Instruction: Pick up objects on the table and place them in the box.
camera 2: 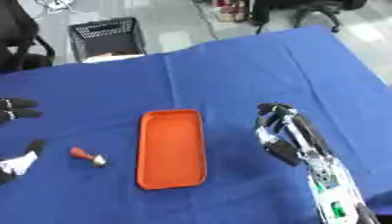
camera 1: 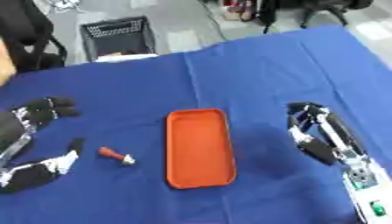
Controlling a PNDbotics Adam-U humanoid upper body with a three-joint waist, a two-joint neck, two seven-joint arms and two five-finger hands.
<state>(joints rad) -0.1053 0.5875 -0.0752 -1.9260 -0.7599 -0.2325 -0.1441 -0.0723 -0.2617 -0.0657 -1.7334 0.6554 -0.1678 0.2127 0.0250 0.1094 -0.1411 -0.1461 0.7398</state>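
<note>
Centrally on the blue-covered bench [camera 1: 253,74] lies an empty orange tray [camera 1: 199,148]. Just left of the tray sits a small red-and-silver object [camera 1: 116,155], just right of the open left robot hand's [camera 1: 34,131] spread fingers. Right of the tray, the right robot hand [camera 1: 310,127] rests, fingers relaxed, holding nothing.

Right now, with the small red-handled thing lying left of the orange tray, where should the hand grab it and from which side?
Probably across the red handle, from above. The small red-handled object lies flat on the blue cloth, pale end toward the orange tray, so only its top and sides are free. The left hand is nearest, open just to its left; the right hand sits beyond the tray.
</note>
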